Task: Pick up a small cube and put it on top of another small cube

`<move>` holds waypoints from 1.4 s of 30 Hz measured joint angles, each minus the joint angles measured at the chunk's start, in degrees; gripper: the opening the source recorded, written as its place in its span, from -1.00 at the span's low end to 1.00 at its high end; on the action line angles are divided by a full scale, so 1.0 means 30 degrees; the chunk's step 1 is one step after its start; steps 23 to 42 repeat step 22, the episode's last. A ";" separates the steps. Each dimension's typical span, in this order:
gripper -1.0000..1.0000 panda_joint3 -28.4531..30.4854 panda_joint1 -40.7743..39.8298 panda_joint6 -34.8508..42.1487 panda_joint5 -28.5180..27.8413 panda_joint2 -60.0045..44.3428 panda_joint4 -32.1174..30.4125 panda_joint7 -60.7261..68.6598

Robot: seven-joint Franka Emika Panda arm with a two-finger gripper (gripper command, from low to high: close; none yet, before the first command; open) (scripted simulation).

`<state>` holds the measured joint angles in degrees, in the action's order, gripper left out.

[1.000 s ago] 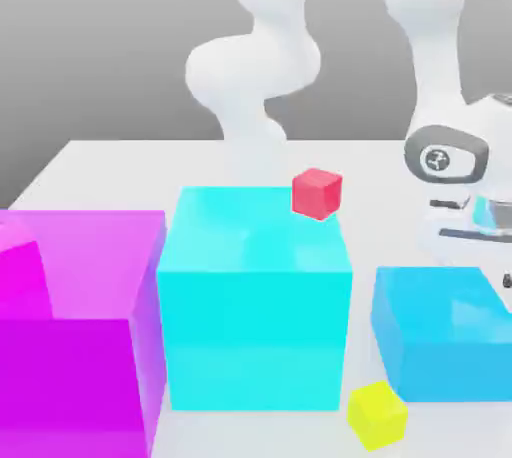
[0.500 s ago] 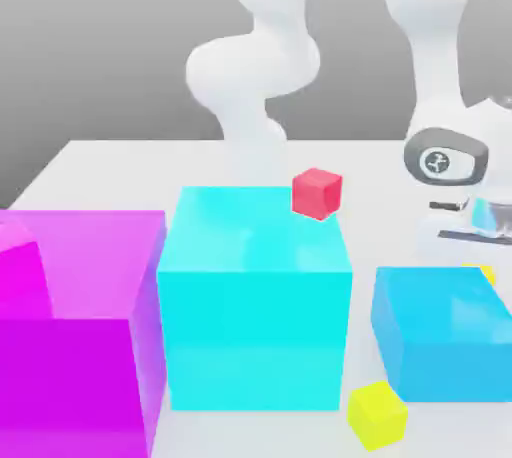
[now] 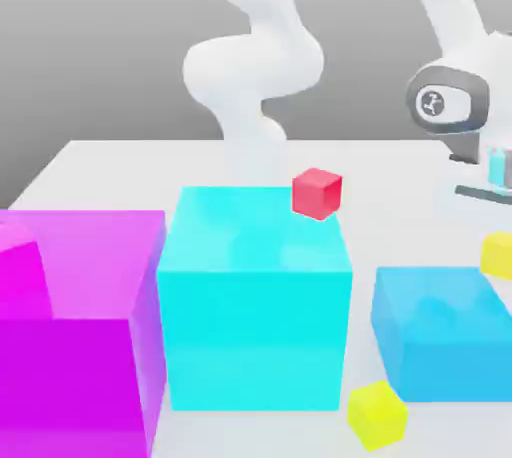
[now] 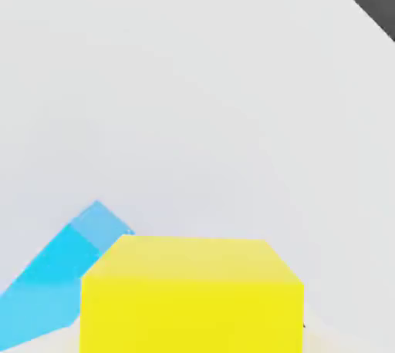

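Exterior view: the arm [image 3: 445, 96] has risen, its hand clamping a yellow cube [image 3: 497, 254] off the table [image 3: 120, 161].

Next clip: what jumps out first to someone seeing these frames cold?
Three big bright blocks line the front of the white table: a magenta block at the exterior view's left, a cyan cube in the middle, a sky-blue block at the right. A small red cube sits on top of the cyan one. The hand view shows a yellow cube close up.
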<state>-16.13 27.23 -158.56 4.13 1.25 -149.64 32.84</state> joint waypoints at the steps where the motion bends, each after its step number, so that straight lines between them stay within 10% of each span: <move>1: -1.00 0.0132 -0.0282 0.0146 0.0561 0.0197 0.0198 -0.0640; 16: -1.00 0.3919 -0.4715 0.0963 -0.2201 -0.5072 0.2608 -0.6928; 17: 1.00 0.4011 -0.4658 0.0424 -0.2322 -0.5657 0.2646 -0.7026; 42: 1.00 0.4011 -0.4658 0.0424 -0.2322 -0.5657 0.2646 -0.7026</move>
